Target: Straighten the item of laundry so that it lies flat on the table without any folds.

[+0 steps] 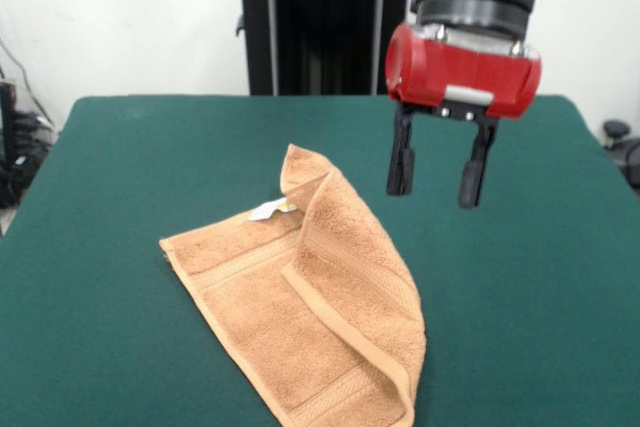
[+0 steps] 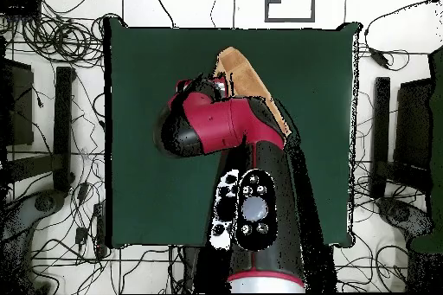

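A: Towel [image 1: 305, 307] sits mid-table [image 1: 120, 147], right half folded over. Claw [image 1: 441, 169] hangs empty above, fingers apart.

B: I'd pinch the folded edge low, then pull right.

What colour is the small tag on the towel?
White, on the orange-tan towel; the tag shows best in the front view.

Nubbly terry towel [image 1: 310, 317], matt felt table [image 1: 120, 167]

Hand [image 1: 442, 175] aloft (fingers apart, empty)
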Tool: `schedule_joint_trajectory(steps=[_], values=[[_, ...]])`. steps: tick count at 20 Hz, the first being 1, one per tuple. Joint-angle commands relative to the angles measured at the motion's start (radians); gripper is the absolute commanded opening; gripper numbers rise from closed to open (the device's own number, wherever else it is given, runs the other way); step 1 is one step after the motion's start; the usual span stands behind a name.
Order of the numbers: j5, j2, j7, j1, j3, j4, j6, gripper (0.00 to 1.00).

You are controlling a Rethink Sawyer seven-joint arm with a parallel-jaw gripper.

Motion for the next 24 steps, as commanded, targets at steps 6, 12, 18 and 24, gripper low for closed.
schedule_joint_trajectory(steps=[6,12,18,24], values=[[0.064,-0.03,0.111,-0.022,-0.016,0.201,0.156,1.0],[0.036,-0.041,0.083,-0.024,-0.072,0.222,0.188,1.0],[0.019,-0.014,0.098,-0.012,-0.108,0.239,0.178,1.0],[0.015,0.039,0.19,0.037,-0.188,0.257,0.068,1.0]])
